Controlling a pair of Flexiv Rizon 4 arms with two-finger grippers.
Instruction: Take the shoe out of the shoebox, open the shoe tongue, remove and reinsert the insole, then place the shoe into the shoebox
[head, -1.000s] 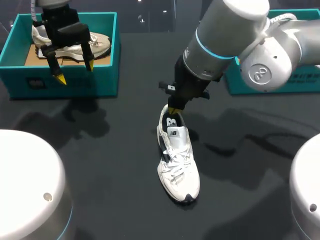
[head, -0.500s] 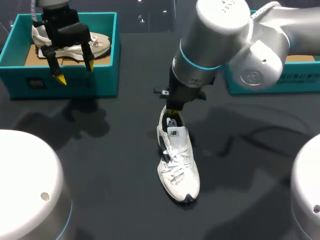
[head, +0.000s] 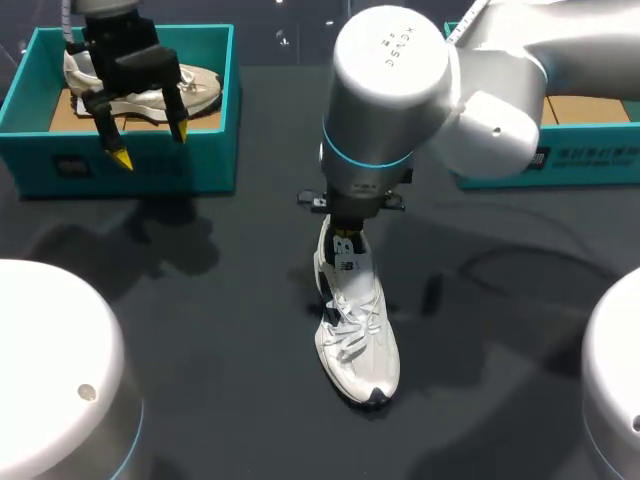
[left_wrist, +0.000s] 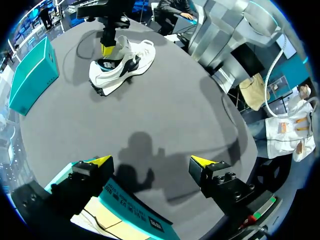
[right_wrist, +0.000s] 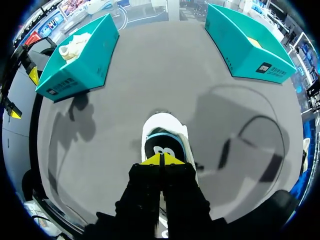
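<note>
A white sneaker (head: 357, 325) lies mid-table, toe toward the front edge. My right gripper (head: 345, 236) stands over its opening with the fingers pressed together. In the right wrist view the right gripper (right_wrist: 161, 160) sits just above the dark insole (right_wrist: 162, 147), and the heel lies ahead of it. Whether anything is pinched between the tips is hidden. My left gripper (head: 152, 147) hangs open and empty over the front wall of the left teal shoebox (head: 130, 165). The left wrist view has the left gripper (left_wrist: 151, 161) wide open, with the sneaker (left_wrist: 122, 62) far ahead.
A beige shoe (head: 150, 90) lies inside the left shoebox. A second teal shoebox (head: 560, 155) stands at the back right, behind my right arm. Both boxes also show ahead of the right gripper: left shoebox (right_wrist: 80, 62), right shoebox (right_wrist: 245, 42).
My right arm has swung to the left over the sneaker, its gripper staying at the shoe's opening and dipping slightly. The left arm and the sneaker have not moved.
</note>
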